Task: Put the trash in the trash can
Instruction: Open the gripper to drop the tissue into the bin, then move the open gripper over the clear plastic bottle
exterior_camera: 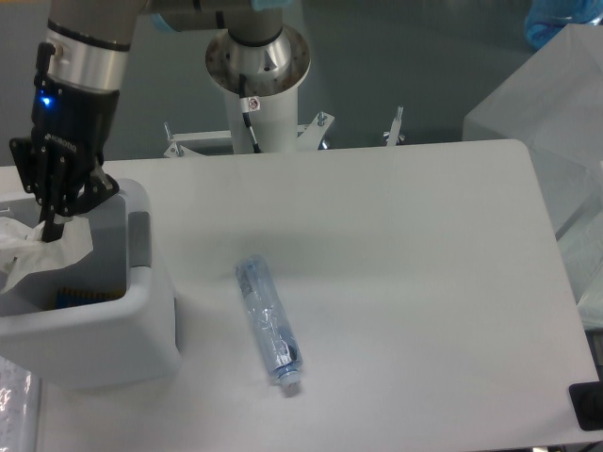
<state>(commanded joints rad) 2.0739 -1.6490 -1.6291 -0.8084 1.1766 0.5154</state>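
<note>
Here the gripper [49, 226] hangs over the open mouth of the trash can [141, 311], which sits at the left edge of the table [405, 282]. Its 2 dark fingers [47, 229] are drawn close together and pinch the crumpled white wrapper [42, 256]. The wrapper droops from the fingertips into the top of the bin, part of it inside the opening and part of it spilling toward the bin's left side, where the picture cuts it off. A blue light [42, 102] glows on the gripper's black body, above the fingers.

The trash can is boxy and white with a thick rounded rim, and a grey panel [138, 238] shows on its right wall. Deep inside it, something blue and yellow [83, 299] lies at the bottom; I cannot tell what it is.

The crushed clear bottle [268, 325] lies flat on the table to the right of the bin and apart from it, nearer the front edge than the back. Its capped end points toward the front edge. Nothing touches it.

The arm's round base [257, 66] stands just behind the table's back edge. A translucent white box [551, 122] rises beyond the table's right edge.
</note>
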